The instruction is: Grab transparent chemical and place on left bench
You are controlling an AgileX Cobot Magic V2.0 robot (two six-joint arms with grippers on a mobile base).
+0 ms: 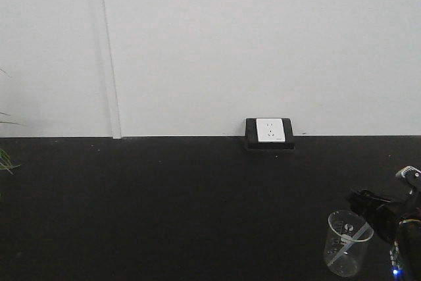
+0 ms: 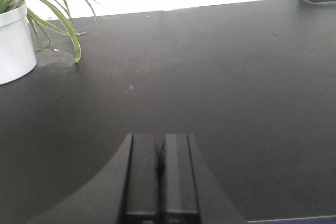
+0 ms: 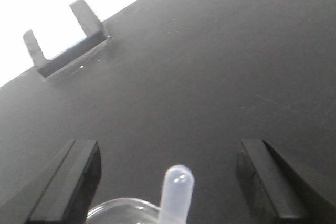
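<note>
Risk of tipping: right gripper [image 3: 168,146], jaws spread wide and empty, straddles the pipette [image 3: 177,188], which leans inside the beaker [image 1: 346,249] on the counter [image 1: 164,208]. An off-centre closure could topple the beaker or squash the bulb. Left gripper [image 2: 160,148] is clenched on nothing.

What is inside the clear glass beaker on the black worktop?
A thin clear plastic dropper pipette leans inside the beaker, bulb above the rim. Whether liquid is there, I cannot tell.

Ahead of me: black worktop [image 1: 164,202] against white wall [image 1: 230,44]; white socket [image 1: 270,131] in black housing at the wall's foot. Glass beaker [image 1: 355,259] upright, near right. Potted plant [image 2: 14,43], white pot, far left.
</note>
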